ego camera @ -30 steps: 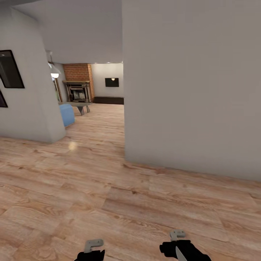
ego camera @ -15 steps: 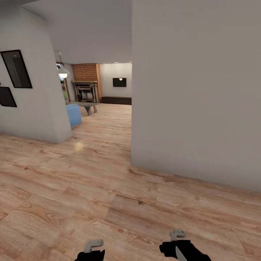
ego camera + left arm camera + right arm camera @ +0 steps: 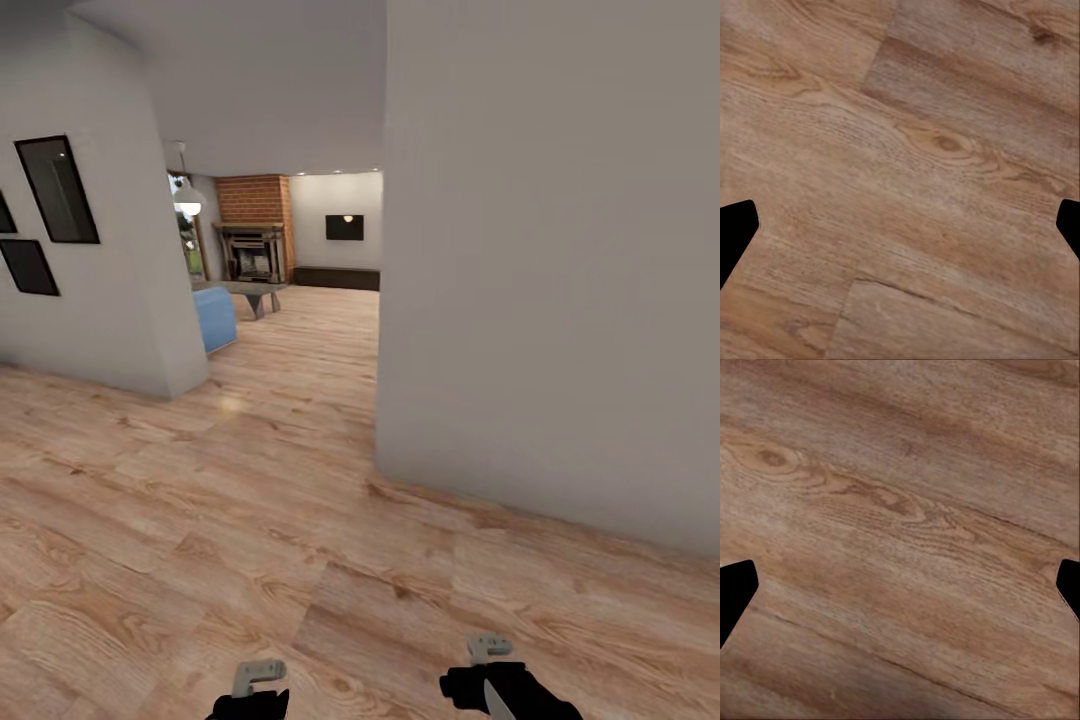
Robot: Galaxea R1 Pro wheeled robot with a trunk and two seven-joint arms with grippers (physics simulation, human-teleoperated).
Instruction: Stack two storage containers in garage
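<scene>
Even, soft indoor light; faint glare on wood floor; slightly blurry renders.

Floor is light wood plank, visible grain and knots, slight sheen. Walls beside it are matt pale grey plaster, smooth. Fireplace beyond the walls is red brick, rough-looking.

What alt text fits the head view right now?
A light wood-plank floor runs between pale walls toward the living room, where a brick fireplace, wall TV, grey low table and the corner of a blue sofa show. A large wall blocks the right side; the left gripper and right gripper peek in below.
</scene>
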